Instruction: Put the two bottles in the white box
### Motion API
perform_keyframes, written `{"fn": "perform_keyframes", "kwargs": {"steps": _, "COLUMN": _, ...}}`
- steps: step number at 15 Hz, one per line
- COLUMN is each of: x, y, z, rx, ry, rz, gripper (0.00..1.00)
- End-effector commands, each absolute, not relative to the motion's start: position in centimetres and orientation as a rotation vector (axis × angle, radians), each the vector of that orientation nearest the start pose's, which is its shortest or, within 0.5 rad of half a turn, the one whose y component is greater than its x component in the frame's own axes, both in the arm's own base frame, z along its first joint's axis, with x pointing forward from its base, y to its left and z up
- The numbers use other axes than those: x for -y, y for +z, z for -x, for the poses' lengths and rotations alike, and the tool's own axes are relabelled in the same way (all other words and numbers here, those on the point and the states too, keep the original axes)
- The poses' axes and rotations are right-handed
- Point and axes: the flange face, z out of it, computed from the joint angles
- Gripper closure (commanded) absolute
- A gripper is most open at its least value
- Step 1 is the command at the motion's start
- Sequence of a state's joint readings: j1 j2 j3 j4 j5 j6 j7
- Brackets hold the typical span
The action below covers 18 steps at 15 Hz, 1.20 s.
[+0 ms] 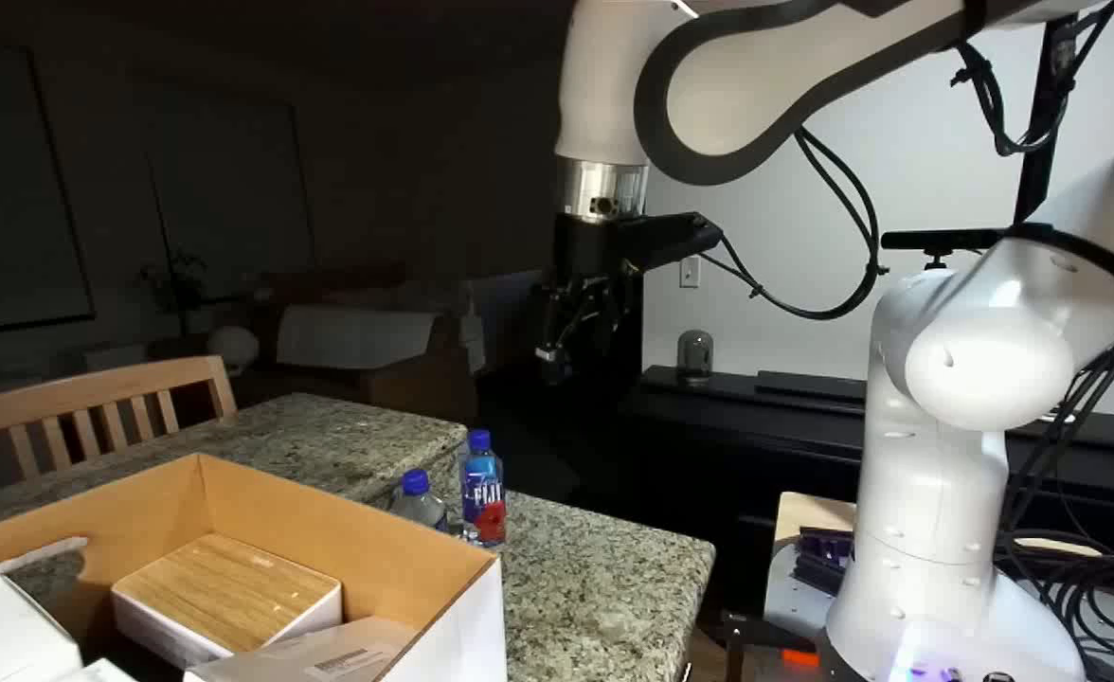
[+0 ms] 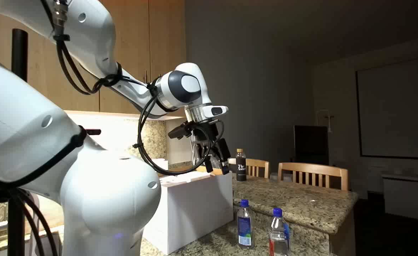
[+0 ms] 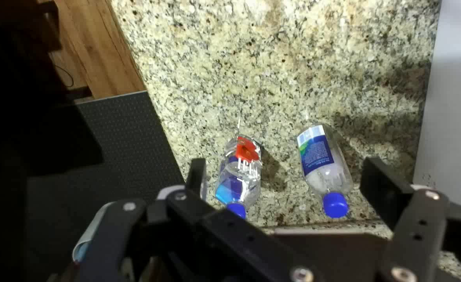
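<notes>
Closest to the lens in an exterior view stood the white box (image 1: 353,540), open at the top with tan inner walls. Just beside its outer side, on the granite counter (image 3: 254,58), stood the nearer bottle (image 2: 244,229); farther from the white box, and apart from the first, stood the farther bottle (image 2: 279,233). Both were upright, and neither was in the white box yet. Each looked to be thin, smooth plastic, likely to dent under a hard squeeze and slip in a loose one; whether water filled them could not be told, so weight was a guess. The stiffer neck under the blue cap (image 3: 335,204) seemed the surest hold. Higher than both bottles hung the gripper (image 3: 286,172), jaws wide apart, gripping nothing; only the wrist view made that spread plain. Inside the white box, a wood-topped block (image 1: 225,597) showed in an exterior view where the box's wall hid most of the nearer bottle. That bottle appeared almost whole in an exterior view that also took in a dark drink bottle (image 2: 241,169) beyond the white box
</notes>
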<state>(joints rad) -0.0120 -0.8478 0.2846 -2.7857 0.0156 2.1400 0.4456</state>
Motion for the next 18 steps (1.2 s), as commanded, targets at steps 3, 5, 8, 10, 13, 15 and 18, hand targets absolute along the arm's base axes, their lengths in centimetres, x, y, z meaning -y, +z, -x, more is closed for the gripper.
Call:
{"fn": "perform_keyframes", "kwargs": {"steps": 3, "x": -7.7, "y": 43.1, "z": -30.3, "rx": -0.419, "ry": -0.319, "rz": 3.242, "gripper": 0.0}}
{"fn": "perform_keyframes", "kwargs": {"steps": 5, "x": -7.7, "y": 43.0, "z": -30.3, "rx": -0.419, "ry": -0.314, "rz": 3.243, "gripper": 0.0}}
{"fn": "perform_keyframes", "kwargs": {"steps": 8, "x": -7.7, "y": 43.0, "z": -30.3, "rx": -0.419, "ry": -0.314, "rz": 3.243, "gripper": 0.0}}
{"fn": "perform_keyframes", "kwargs": {"steps": 10, "x": -7.9, "y": 42.5, "z": -31.2, "rx": -0.435, "ry": -0.322, "rz": 3.229, "gripper": 0.0}}
{"fn": "perform_keyframes", "kwargs": {"steps": 13, "x": -7.4, "y": 42.3, "z": -33.8, "rx": -0.486, "ry": -0.422, "rz": 3.174, "gripper": 0.0}}
{"fn": "perform_keyframes", "kwargs": {"steps": 15, "x": -6.8, "y": 42.0, "z": -36.1, "rx": -0.505, "ry": -0.498, "rz": 3.126, "gripper": 0.0}}
{"fn": "perform_keyframes", "kwargs": {"steps": 18, "x": -5.5, "y": 40.9, "z": -39.6, "rx": -0.522, "ry": -0.561, "rz": 3.069, "gripper": 0.0}}
